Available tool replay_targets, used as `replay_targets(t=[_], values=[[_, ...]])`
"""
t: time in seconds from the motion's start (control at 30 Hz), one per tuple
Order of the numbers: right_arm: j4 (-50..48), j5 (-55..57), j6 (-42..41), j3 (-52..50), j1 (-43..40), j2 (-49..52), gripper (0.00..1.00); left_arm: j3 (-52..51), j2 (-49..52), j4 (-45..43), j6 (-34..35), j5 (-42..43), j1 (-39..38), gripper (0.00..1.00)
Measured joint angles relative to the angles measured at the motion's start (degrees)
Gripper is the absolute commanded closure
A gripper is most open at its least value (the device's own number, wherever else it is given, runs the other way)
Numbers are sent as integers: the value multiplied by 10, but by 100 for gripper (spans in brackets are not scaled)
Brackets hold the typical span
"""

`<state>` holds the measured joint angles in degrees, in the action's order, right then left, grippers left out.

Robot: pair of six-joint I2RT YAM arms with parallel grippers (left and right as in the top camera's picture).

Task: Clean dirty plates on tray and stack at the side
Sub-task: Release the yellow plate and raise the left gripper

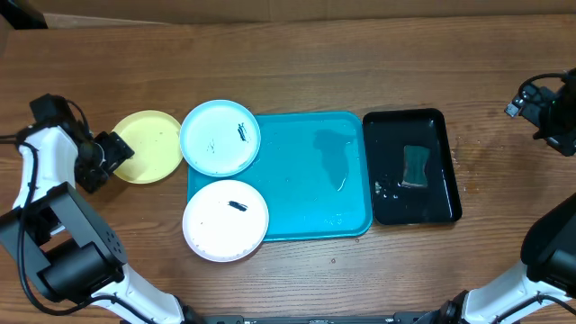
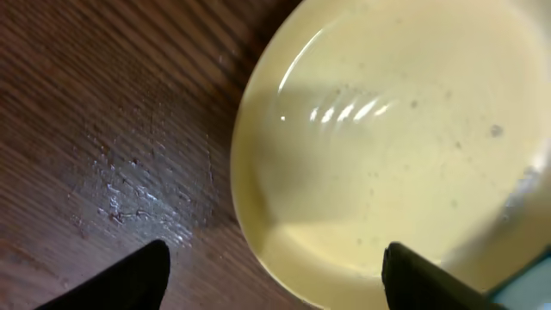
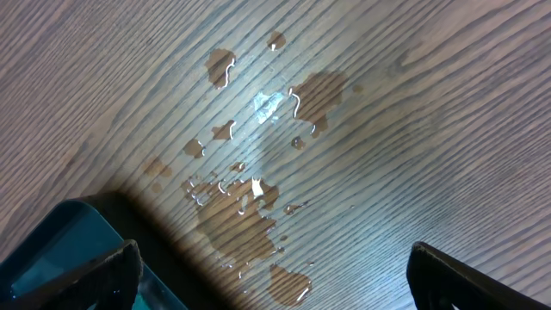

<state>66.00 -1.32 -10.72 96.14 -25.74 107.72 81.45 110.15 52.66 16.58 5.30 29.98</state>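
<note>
The yellow-green plate (image 1: 148,144) lies on the table left of the turquoise tray (image 1: 315,189). The light blue plate (image 1: 216,139) overlaps the tray's upper left corner and bears a dark smear. The white plate (image 1: 220,225) overlaps the lower left corner, also with a dark smear. My left gripper (image 1: 115,151) is open and empty at the yellow-green plate's left rim. In the left wrist view the plate (image 2: 396,138) fills the upper right, and its rim lies between the fingers (image 2: 275,280). My right gripper (image 1: 529,101) is open and empty at the far right, above the bare table (image 3: 275,284).
A glossy black tray (image 1: 441,144) with a green sponge (image 1: 415,167) stands right of the turquoise tray. Water is pooled on the turquoise tray (image 1: 335,157). Water drops (image 3: 258,185) lie on the wood under my right gripper, with a dark tray corner (image 3: 52,250) at lower left.
</note>
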Motion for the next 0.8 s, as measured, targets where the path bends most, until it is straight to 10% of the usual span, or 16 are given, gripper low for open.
replay_targets(t=[0.27, 0.4, 0.5, 0.8], values=[[0, 0, 0, 0, 0, 0, 0, 116, -7, 64, -46, 89, -29, 96], [0, 0, 0, 0, 0, 0, 0, 116, -8, 56, -61, 88, -82, 96], [0, 0, 0, 0, 0, 0, 0, 116, -8, 36, -66, 70, -126, 68], [0, 0, 0, 0, 0, 0, 0, 102, -7, 17, -67, -8, -210, 50]])
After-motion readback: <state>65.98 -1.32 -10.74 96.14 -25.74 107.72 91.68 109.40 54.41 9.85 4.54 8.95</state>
